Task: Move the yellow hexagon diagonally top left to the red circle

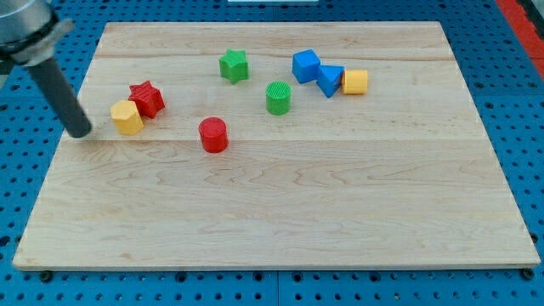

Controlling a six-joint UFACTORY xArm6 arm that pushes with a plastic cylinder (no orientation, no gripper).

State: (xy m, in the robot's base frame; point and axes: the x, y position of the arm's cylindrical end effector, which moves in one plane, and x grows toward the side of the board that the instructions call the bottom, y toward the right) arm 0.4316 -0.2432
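My tip (79, 132), a bare rod with no claw to open or close, rests just left of the yellow hexagon (127, 117), which touches the red star (147, 98); nudging gently rightward toward the red circle (213, 134) seems wise.

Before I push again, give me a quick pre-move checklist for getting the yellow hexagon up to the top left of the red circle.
1. My tip is in view, on the board: ok.
2. Tip stands just to the view's left of the yellow hexagon block, with a small gap, not touching: ok.
3. Yellow hexagon already sits left of and slightly above the red circle block, but far off: not ok.
4. Red star block touches the hexagon's upper right side and may get dragged along: not ok.
5. Red circle has bare wooden board around it: ok.
6. Green star block lies well away from the path: ok.
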